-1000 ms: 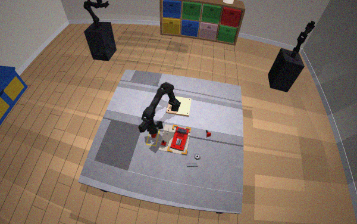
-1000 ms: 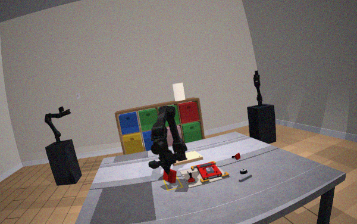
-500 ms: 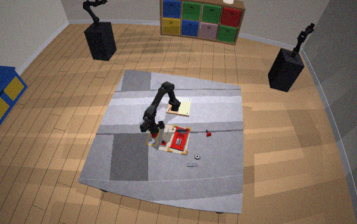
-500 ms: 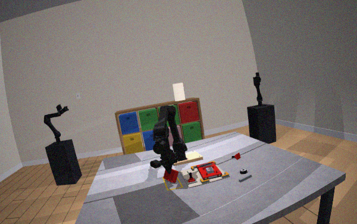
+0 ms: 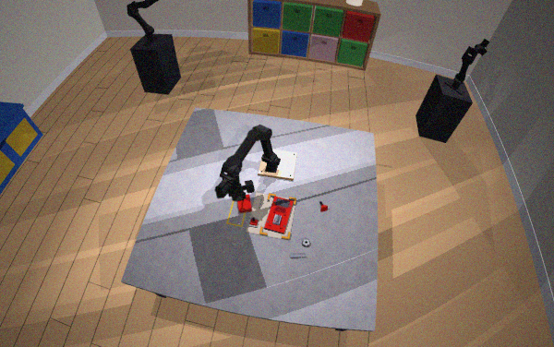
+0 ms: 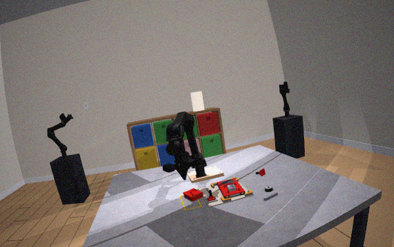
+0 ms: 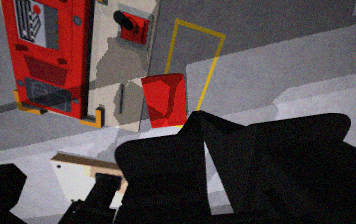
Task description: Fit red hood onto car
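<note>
I am viewing the work area through the top, exterior and wrist cameras. The gripper (image 5: 238, 196) is standing fully closed, with its fingers pressed together and nothing between them; in the wrist view the two dark fingers are meeting along a single seam.

The hood (image 5: 245, 203) is lying on the table (image 5: 323, 277), not on the car. It is resting across the far end of the yellow outline (image 5: 235, 221) marked on the table top, just beside the jig (image 5: 265, 229). In the exterior view the hood (image 6: 193, 194) is sitting on the surface, and the gripper (image 6: 178, 171) is hanging above and behind it, apart from it. In the wrist view the hood (image 7: 164, 100) is showing just past the fingertips, at the corner of the yellow outline (image 7: 200, 28).

The chassis (image 5: 278, 216) is sitting in the jig, with the grey engine block (image 5: 277, 220) showing in the middle of its red deck. The pegs are too small for me to make out. A small red part with a black knob (image 5: 253, 221) is standing on the jig plate between the yellow outline and the chassis.

Elsewhere on the table I am seeing a small red piece (image 5: 323, 207), a round wheel-like part (image 5: 306, 242) and a thin grey bar (image 5: 297, 256), all well apart from the gripper.
</note>
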